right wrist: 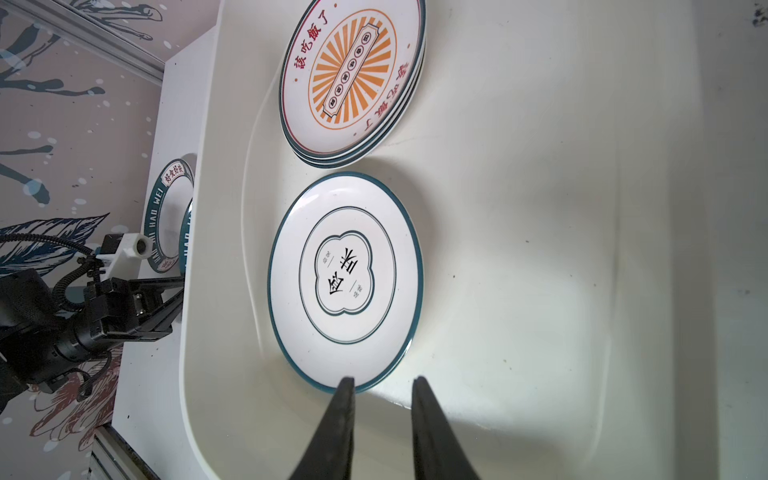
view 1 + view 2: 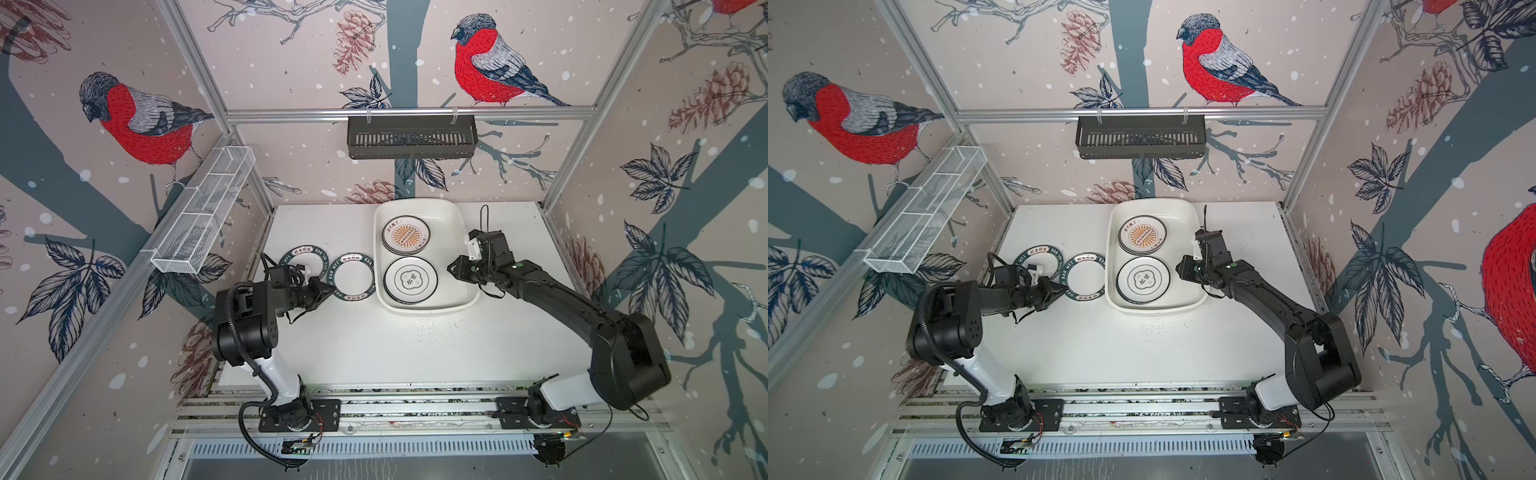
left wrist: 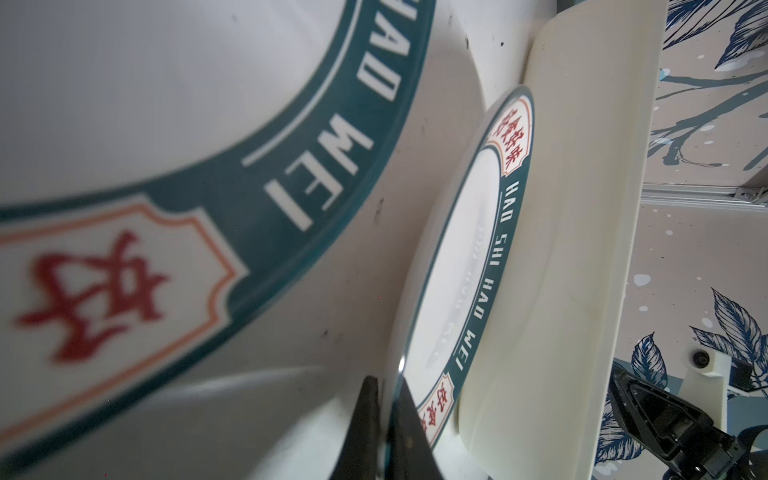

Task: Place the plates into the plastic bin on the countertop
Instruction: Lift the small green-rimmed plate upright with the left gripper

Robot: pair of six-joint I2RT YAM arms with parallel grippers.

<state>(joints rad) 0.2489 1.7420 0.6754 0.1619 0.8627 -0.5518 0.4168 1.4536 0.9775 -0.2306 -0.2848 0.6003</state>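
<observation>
While we are looking down in a top view, our left claw is squeezing shut on the first lettered plate. It is biting the rim at the plate's 8 o'clock edge. In the left wrist view, our two black fingers are pinching that thin rim between them.

This plate is sitting on the table, just beside the tub, at the tub's 9 o'clock side. We cannot tell if the plate is lying flat or tipping up a little.

At 9 o'clock of it, the second lettered plate is lying on the table, just beside the first one with a small gap between them. Our left wrist camera is covering part of it.

Toward 1 o'clock on the table, the tub is sitting with plates already in it. At its 12 o'clock end, three sunburst plates are lying in a stack. At its 6 o'clock end, the flower plate is lying flat, just beside the stack.

Over the tub, our right claw is hanging at 3 o'clock of the flower plate. Its fingers are standing a little apart, with a narrow gap, and they are holding nothing. One fingertip is showing right at the flower plate's edge, and we cannot tell if it is touching.
</observation>
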